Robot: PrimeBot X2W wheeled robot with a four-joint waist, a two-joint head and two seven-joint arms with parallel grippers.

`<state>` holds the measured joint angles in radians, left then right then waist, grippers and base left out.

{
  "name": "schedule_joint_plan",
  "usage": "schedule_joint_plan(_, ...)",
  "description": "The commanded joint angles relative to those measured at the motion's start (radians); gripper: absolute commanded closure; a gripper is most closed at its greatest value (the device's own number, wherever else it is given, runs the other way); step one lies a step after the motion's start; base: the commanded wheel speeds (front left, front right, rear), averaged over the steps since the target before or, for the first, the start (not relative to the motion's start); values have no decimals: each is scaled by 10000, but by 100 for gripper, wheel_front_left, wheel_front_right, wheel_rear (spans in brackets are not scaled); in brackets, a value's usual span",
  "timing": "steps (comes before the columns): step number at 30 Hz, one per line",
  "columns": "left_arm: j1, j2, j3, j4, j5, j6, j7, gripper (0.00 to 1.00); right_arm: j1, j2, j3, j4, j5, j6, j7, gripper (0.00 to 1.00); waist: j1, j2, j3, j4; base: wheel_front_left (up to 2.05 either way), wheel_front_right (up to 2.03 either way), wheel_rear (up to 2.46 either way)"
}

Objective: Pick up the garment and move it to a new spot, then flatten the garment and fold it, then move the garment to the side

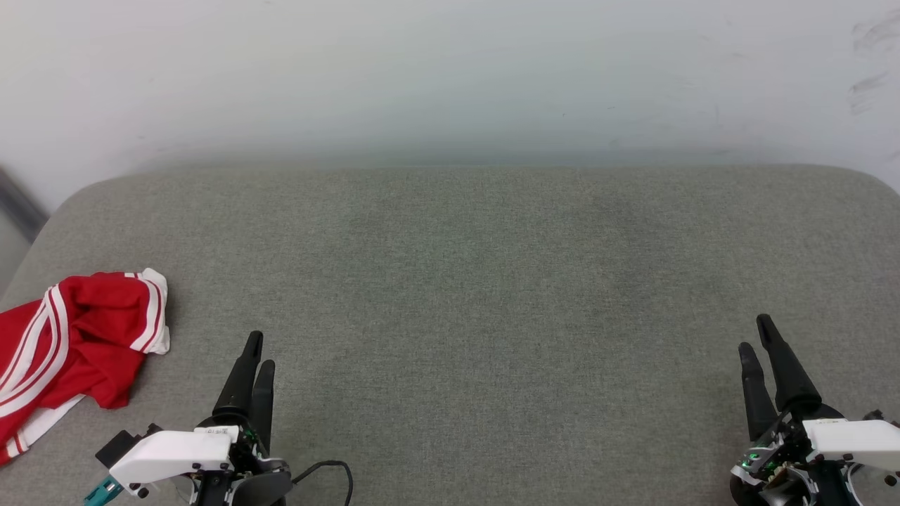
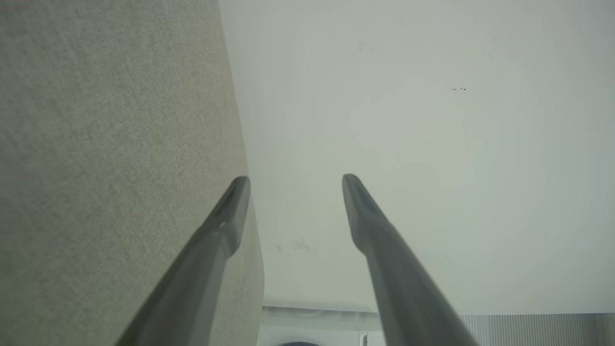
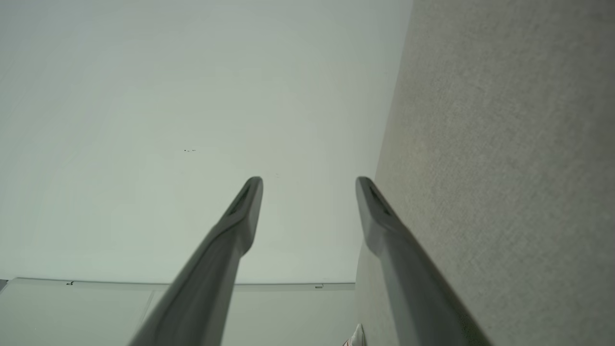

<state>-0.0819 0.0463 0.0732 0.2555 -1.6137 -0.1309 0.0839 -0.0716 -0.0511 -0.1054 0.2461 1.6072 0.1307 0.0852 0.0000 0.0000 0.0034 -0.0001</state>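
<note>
Red jersey (image 1: 77, 337) lying crumpled at left edge of grey fabric surface (image 1: 464, 281). Left gripper (image 1: 261, 350) hanging near it, fingers apart. Right gripper (image 1: 754, 334) well apart, fingers apart.

I am holding my left pincer (image 1: 261, 350) low on my left and my right pincer (image 1: 754, 334) low on my right, both pointing forward, fingers (image 2: 226, 216) sitting apart.
</note>
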Motion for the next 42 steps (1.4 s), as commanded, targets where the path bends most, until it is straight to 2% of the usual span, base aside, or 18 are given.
schedule_joint_plan(1, -280, 25, -132, -262, 3, -3, -104, 0, -118, -14, 47, -294, -105, 0, -116, 0, 0, 0, -2, 2, 0, 0, 0)
schedule_joint_plan(11, -285, 32, -467, -522, 664, -3, -610, 0, 65, -239, 339, -661, -937, 0, -620, 0, 0, 0, -24, -8, 0, 0, 0)
schedule_joint_plan(28, -363, 35, -781, -1192, 4803, -2, -1287, 0, 164, -271, 415, -1275, -4720, 0, -1306, 0, 0, 0, -26, -17, 0, 0, 0)
schedule_joint_plan(42, -476, 280, -1129, -1069, 8052, -2, -1768, 0, 270, -342, 520, -1939, -8179, 0, -1085, 0, 0, 0, -14, -44, 0, 0, 0)
